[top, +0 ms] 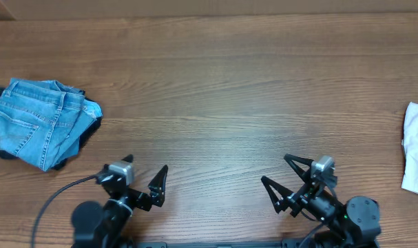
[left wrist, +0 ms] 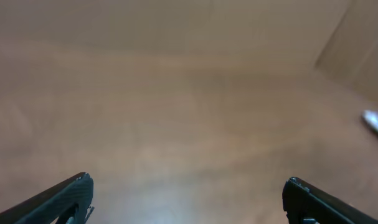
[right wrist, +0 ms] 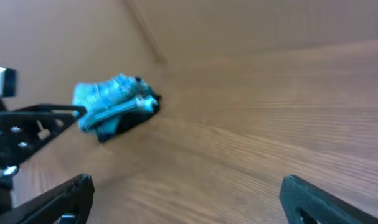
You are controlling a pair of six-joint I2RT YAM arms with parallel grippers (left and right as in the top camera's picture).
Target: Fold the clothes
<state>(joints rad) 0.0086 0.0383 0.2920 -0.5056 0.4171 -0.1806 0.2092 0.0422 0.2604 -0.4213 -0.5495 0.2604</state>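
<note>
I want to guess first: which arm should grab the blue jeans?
Probably left. The jeans lie nearest the open left gripper; the right gripper sits far across the table.

The overhead camera looks straight down on the brown wood-grain desk, from far enough to take in both arms at its near edge. Each wrist camera sits low between its own jaws, facing across the desk. The crumpled light-blue denim jeans show blurred in the right wrist view and also overhead, at the desk's left end.
</note>
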